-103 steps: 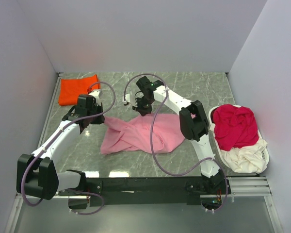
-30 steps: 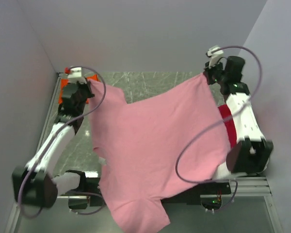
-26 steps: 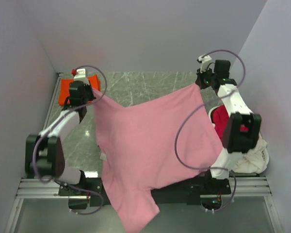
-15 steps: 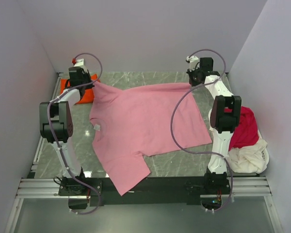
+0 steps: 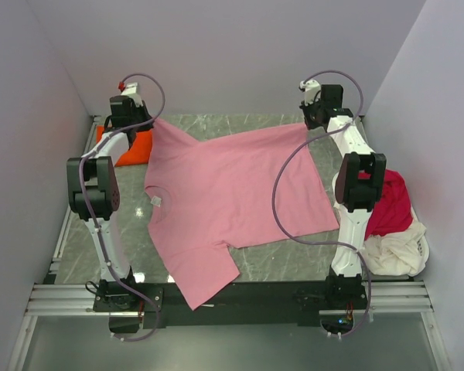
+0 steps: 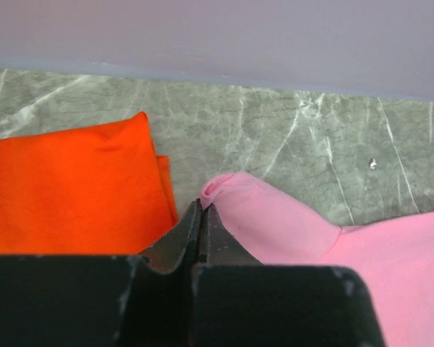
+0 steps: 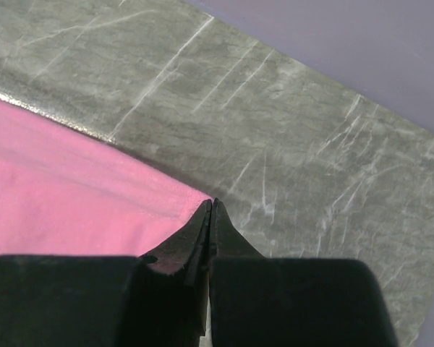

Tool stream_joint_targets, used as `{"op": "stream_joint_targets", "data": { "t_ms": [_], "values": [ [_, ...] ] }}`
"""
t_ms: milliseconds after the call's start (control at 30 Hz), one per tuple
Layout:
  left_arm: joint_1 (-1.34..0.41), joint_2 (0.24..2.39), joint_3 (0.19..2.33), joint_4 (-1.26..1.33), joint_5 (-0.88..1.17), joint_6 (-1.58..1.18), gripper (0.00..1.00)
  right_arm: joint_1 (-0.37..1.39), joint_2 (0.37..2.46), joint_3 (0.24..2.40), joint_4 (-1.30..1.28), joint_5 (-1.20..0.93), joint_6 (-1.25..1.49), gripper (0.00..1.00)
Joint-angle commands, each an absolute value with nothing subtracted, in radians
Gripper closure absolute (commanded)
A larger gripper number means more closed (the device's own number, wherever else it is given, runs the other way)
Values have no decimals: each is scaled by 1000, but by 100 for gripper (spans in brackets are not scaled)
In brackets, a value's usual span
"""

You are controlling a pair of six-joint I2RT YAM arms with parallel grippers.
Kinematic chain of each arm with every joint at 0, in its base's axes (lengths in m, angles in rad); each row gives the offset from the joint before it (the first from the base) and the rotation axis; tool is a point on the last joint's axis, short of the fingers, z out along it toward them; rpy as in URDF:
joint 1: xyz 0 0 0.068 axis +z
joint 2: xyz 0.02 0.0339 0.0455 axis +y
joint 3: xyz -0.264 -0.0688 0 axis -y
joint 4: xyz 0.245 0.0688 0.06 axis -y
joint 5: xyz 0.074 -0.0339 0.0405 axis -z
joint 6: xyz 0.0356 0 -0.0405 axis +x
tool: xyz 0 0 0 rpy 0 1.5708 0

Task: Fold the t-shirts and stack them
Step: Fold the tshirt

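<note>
- My left gripper [image 6: 201, 208] pinches the pink t-shirt [image 5: 232, 193] at its upper-left corner, just beside the folded orange t-shirt [image 6: 65, 188].
- My right gripper [image 7: 211, 205] pinches its upper-right corner.
- The crimson t-shirt [image 5: 394, 202] and the cream t-shirt [image 5: 392, 251] lie heaped at right.

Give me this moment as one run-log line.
left gripper: shut on pink t-shirt | right gripper: shut on pink t-shirt | spread open

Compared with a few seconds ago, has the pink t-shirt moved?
Yes. Heaped before, the pink t-shirt is now spread flat, one corner pulled back beside the folded orange t-shirt.
</note>
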State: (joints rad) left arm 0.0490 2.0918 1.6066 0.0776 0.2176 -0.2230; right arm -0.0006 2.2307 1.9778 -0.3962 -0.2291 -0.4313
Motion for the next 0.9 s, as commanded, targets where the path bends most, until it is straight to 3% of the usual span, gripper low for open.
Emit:
{"op": "stream_joint_targets", "data": {
  "t_ms": [0,367,867],
  "values": [
    [61,2033,1596,120,293,-204,100,-9,2200,1962,-353,-255,-428,100],
    [89,1820,1388,258,399,-278,100,-26,2118,1858,-330,-328,-408,100],
    [90,1602,1163,230,477,-304,100,-63,2054,1773,-310,-413,-388,100]
  ]
}}
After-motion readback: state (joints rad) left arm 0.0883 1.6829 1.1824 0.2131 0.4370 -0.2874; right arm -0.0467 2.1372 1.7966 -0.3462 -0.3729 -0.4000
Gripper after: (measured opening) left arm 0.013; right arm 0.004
